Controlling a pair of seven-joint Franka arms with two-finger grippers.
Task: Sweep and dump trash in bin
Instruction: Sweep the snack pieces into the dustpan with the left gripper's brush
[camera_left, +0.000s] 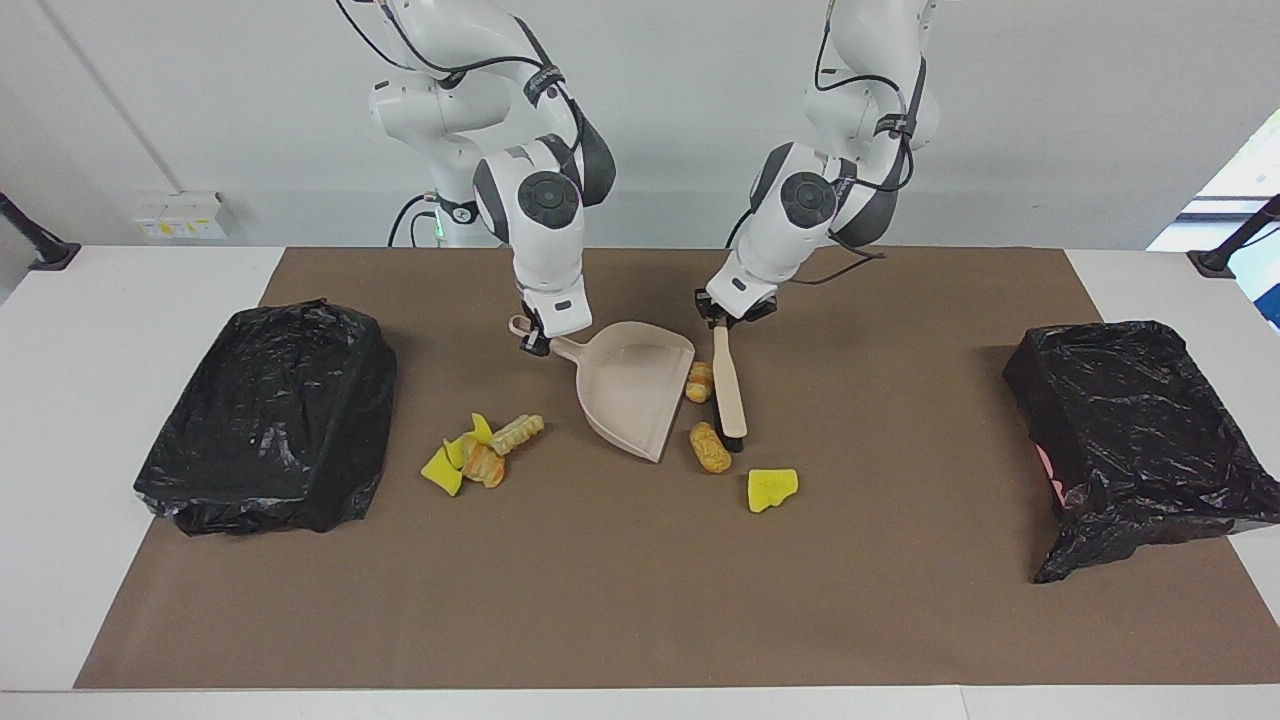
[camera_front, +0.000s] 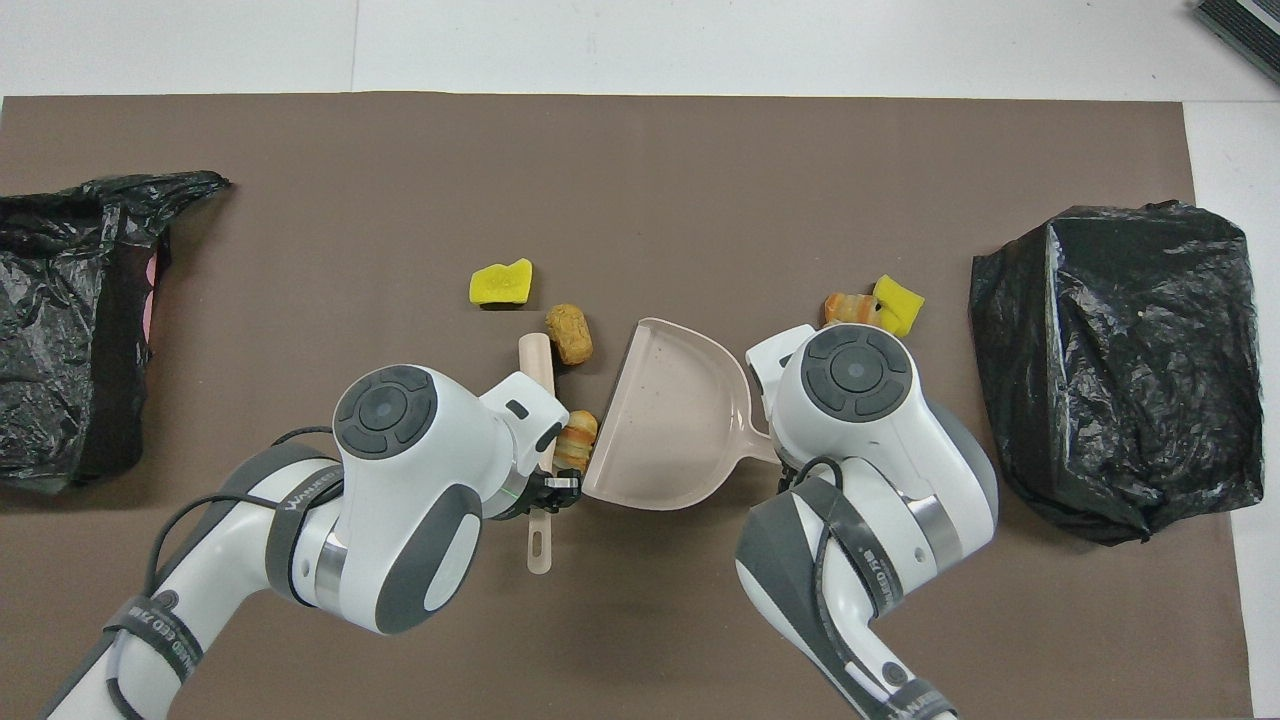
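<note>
My right gripper is shut on the handle of the beige dustpan, whose mouth faces the left arm's end of the table. My left gripper is shut on the beige brush, which lies beside that mouth. One golden-brown lump sits between brush and dustpan mouth. A second lump and a yellow sponge piece lie farther from the robots. A cluster of yellow sponge pieces, a bread-like lump and a pale ridged piece lies toward the right arm's end. The overhead view shows the dustpan and the left gripper.
Two bins lined with black bags stand on the brown mat, one at the right arm's end and one at the left arm's end. The mat lies on a white table.
</note>
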